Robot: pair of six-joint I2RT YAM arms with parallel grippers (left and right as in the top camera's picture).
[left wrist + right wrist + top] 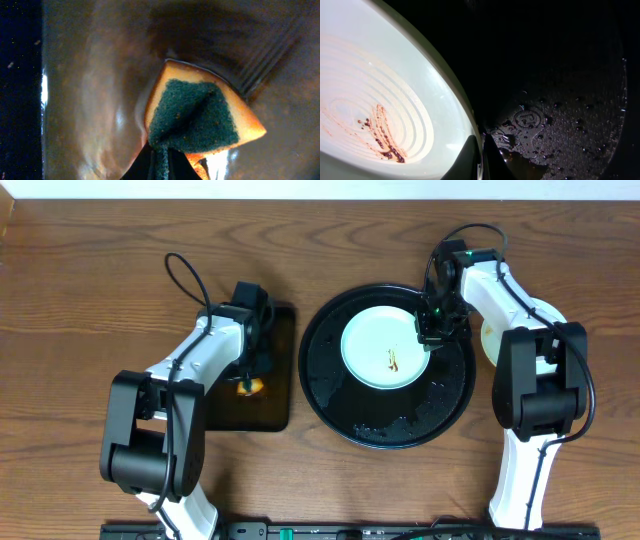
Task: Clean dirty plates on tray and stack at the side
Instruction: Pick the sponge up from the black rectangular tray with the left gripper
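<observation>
Brown wooden surface (80, 280) carries the round tray (330, 395), where the right pincer (436, 338) clamps the rim of the smeared mint plate (375, 345). The left pincer (249, 375) pinches a sponge (200, 115) over a rectangular tray (278, 410); a yellow plate (489, 340) is mostly hidden behind the right arm (540, 380).

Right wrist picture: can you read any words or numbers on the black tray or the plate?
Nothing can be read.
On the tray: a small raised round mark, too blurred to read.
On the plate: no writing, only brown smears.
</observation>
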